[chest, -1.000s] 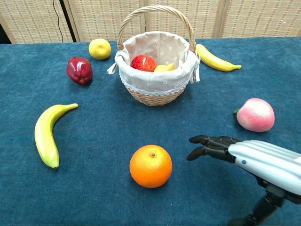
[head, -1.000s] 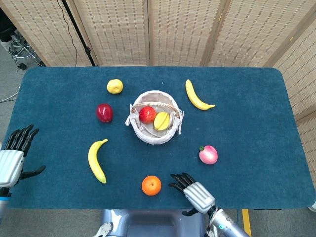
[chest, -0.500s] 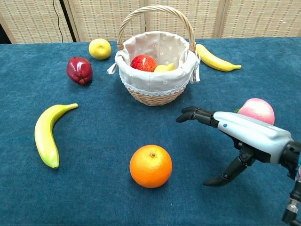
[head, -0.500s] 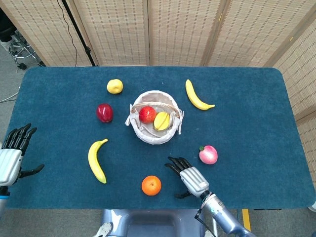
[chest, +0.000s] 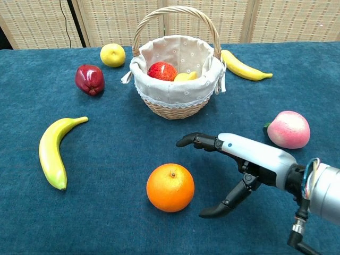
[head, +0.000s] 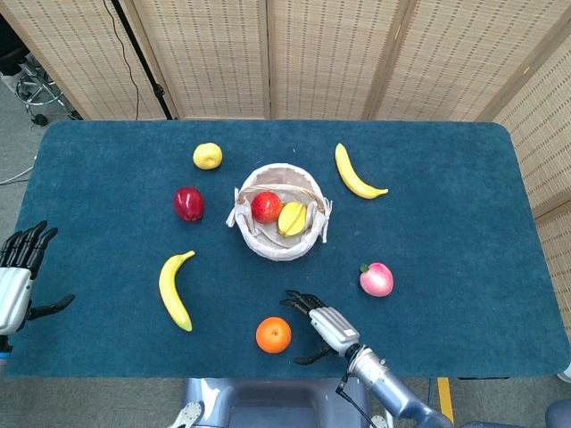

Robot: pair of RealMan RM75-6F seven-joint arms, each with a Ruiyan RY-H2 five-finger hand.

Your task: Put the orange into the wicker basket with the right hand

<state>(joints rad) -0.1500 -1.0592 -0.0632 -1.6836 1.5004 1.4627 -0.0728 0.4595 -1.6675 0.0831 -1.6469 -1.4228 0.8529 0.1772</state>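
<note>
Chest view: orange (chest: 170, 187) on table (chest: 106, 223), well short of wicker basket (chest: 177, 79). Right robot hand (chest: 234, 162) just beside it, spread wide, holding nothing. Probably firm, round, prone to rolling; best cupped around its widest part.

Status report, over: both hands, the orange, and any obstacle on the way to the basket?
Right hand open beside orange, no contact. Left hand open, idle at table edge. Orange on table, path to wicker basket unobstructed.
</note>
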